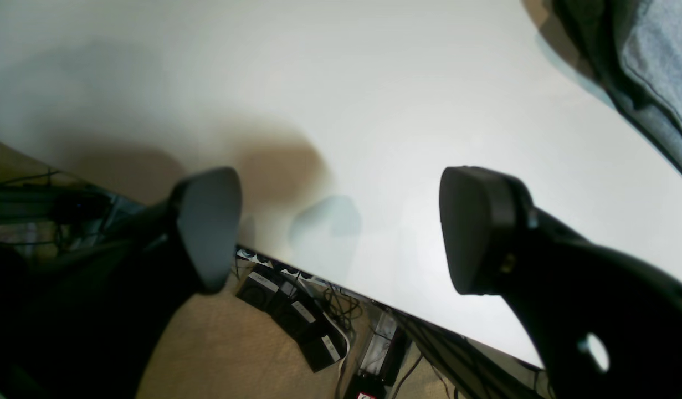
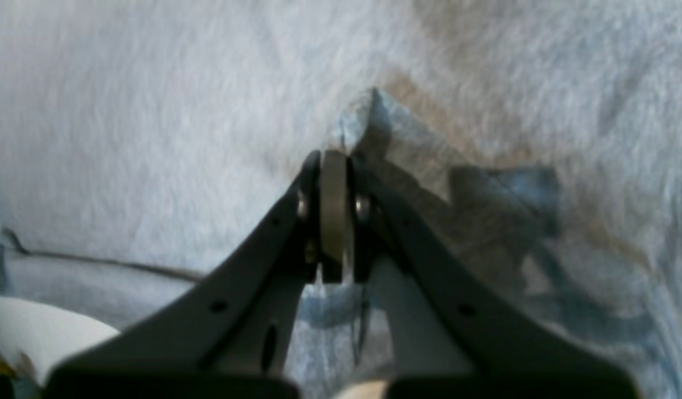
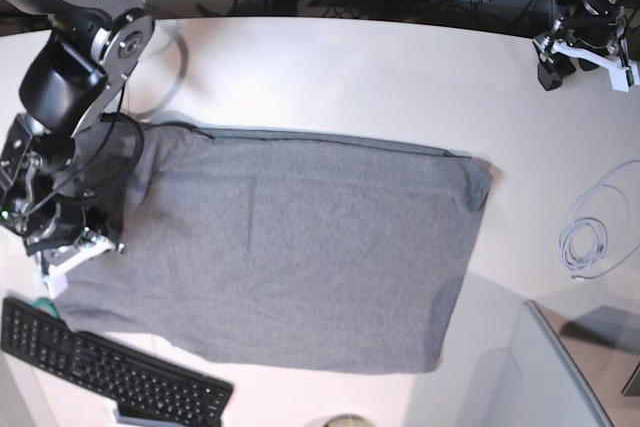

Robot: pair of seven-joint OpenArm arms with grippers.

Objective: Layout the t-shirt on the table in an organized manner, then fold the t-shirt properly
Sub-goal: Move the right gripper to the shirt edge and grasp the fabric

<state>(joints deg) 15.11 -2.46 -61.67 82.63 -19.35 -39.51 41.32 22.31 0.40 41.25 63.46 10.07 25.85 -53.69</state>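
One t-shirt (image 3: pixel 300 247) is seen spread flat on the table (image 3: pixel 330 77), partly folded into a rectangle. Soft, light and limp cloth is judged — best taken at hems or corners. The right gripper (image 2: pixel 335 160) is pinched on a raised fold; the left gripper (image 1: pixel 341 227) is held apart over bare table — two grippers, one keyboard (image 3: pixel 100 367).

Bright overhead light; soft shadows on table (image 1: pixel 374 83); right wrist view blurred; left wrist view edge-distorted
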